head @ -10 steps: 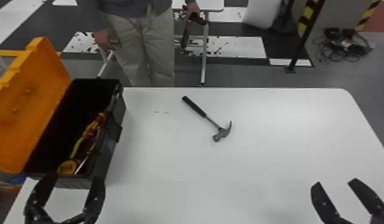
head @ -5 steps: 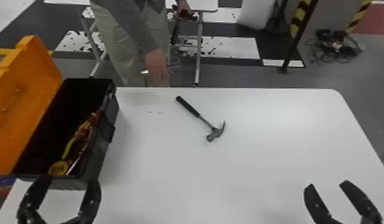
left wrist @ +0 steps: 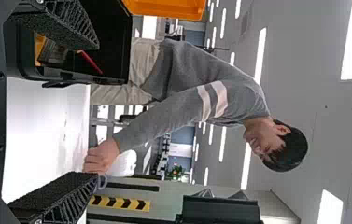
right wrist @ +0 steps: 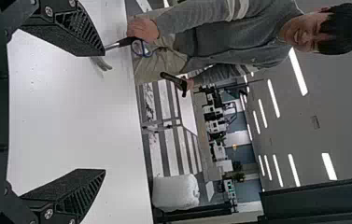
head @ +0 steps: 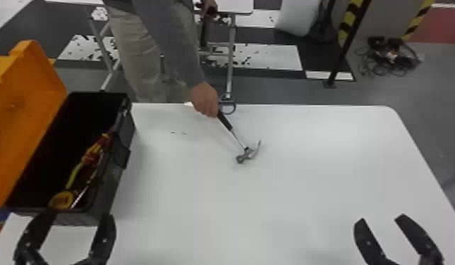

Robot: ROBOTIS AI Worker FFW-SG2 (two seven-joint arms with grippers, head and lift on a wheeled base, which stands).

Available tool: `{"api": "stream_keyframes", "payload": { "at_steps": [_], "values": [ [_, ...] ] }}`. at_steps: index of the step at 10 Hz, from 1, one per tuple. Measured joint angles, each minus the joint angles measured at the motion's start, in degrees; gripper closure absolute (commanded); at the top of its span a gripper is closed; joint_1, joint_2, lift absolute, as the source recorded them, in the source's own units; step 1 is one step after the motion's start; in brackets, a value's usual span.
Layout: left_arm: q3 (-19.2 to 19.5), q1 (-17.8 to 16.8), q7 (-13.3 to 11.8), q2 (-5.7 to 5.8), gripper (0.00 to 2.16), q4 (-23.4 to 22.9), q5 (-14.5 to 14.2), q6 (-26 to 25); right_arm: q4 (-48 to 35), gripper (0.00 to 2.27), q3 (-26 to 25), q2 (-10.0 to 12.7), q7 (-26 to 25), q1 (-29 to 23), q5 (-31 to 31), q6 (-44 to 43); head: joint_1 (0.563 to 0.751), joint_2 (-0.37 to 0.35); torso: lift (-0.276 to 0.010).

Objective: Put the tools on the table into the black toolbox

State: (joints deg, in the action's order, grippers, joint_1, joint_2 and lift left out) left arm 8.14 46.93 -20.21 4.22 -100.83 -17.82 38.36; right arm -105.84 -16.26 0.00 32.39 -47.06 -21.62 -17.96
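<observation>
Head view: new this half second: a person's hand (head: pixel 204 100) has been brought in over the table (head: pixel 272 211) and closed around the handle of the claw hammer (head: pixel 247 154), which lay untouched before. Likely scissors (head: pixel 227 102) carried in the same hand. Hammer is beyond both grippers, between them; can't tell if it's been lifted. Left gripper (head: pixel 79 215) and right gripper (head: pixel 381 219) both spread wide, nothing held. Black toolbox (head: pixel 111 190) just past the left fingers, orange lid (head: pixel 32 105) up, tape measure (head: pixel 62 200) inside.

Left wrist view: one finger overlaps the toolbox; hand seen past the other finger's tip.

Right wrist view: claw partly hidden behind one fingertip, space between fingers empty.

For the task: hammer still to be boxed, its pose may be altered. Reach should be held until the hand is withdrawn, then re-aimed.
</observation>
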Motion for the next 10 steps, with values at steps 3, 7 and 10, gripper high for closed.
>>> {"api": "stream_keyframes", "payload": {
  "at_steps": [3,7,10],
  "values": [
    [-0.3,-0.1,0.1,-0.09,0.02,0.2,0.5,0.0,0.5,0.13,0.0,0.0,0.0,0.2,0.0,-0.5,0.695,-0.034,-0.075],
    [-0.6,-0.1,0.7,-0.12,0.02,0.6,1.2,0.0,1.7,0.13,-0.1,0.0,0.6,0.3,-0.6,-2.8,0.695,-0.046,-0.075],
    [-0.6,0.1,0.8,-0.12,0.02,0.7,1.4,0.2,2.0,0.13,-0.4,0.0,0.7,0.4,-1.5,-3.6,0.695,-0.059,-0.075]
  ]
}}
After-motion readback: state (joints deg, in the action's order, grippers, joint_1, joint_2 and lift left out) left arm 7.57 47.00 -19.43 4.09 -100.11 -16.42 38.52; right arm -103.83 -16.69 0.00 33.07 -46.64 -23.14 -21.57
